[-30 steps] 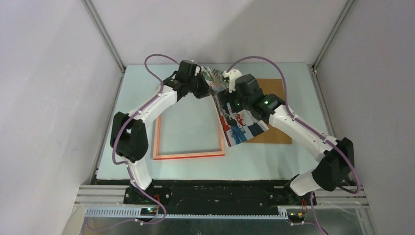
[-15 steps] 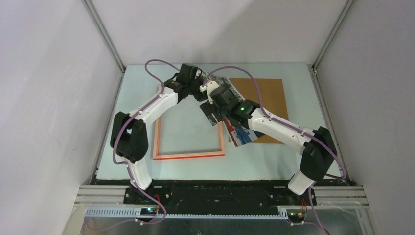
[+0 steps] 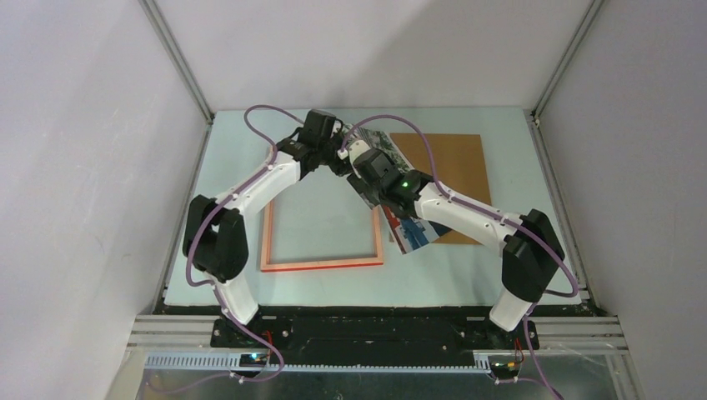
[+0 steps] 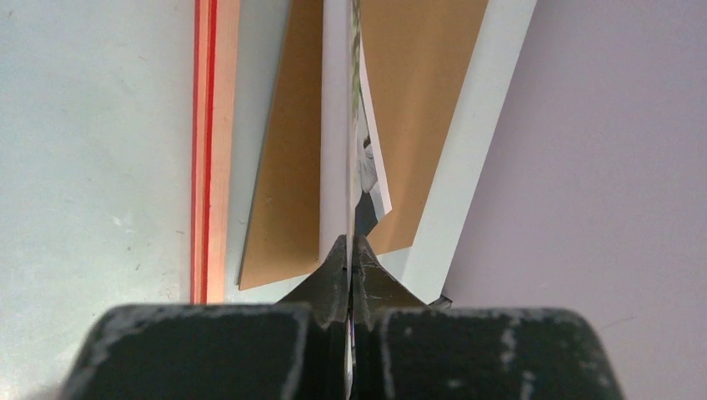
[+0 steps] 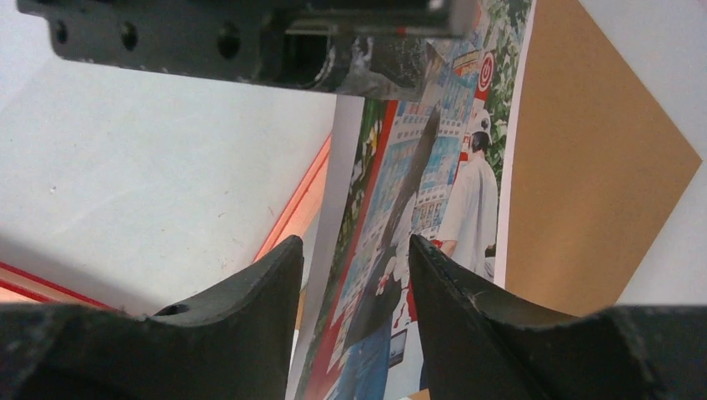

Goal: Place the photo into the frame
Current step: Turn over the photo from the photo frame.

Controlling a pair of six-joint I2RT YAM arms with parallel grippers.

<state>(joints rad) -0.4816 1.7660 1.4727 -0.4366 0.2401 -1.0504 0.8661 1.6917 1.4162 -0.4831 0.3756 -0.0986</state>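
The photo (image 3: 414, 229) hangs tilted over the table, its near end low by the frame's right side. My left gripper (image 3: 340, 158) is shut on its far edge; in the left wrist view the print (image 4: 357, 158) runs edge-on out of the closed tips (image 4: 348, 243). My right gripper (image 3: 357, 169) is open just beside the left one. In the right wrist view its jaws (image 5: 354, 246) stand apart with the photo's printed face (image 5: 417, 192) showing in the gap. The frame (image 3: 321, 263) lies flat, pale back up, left of the photo.
The brown backing board (image 3: 454, 162) lies flat at the back right, partly under the photo; it also shows in the right wrist view (image 5: 584, 167). The left gripper's body (image 5: 333, 50) hangs close above the right jaws. Enclosure walls stand on three sides.
My right gripper has slid left along the photo, close to the left gripper. The photo's far end has stayed about where it was. The left gripper has barely moved.
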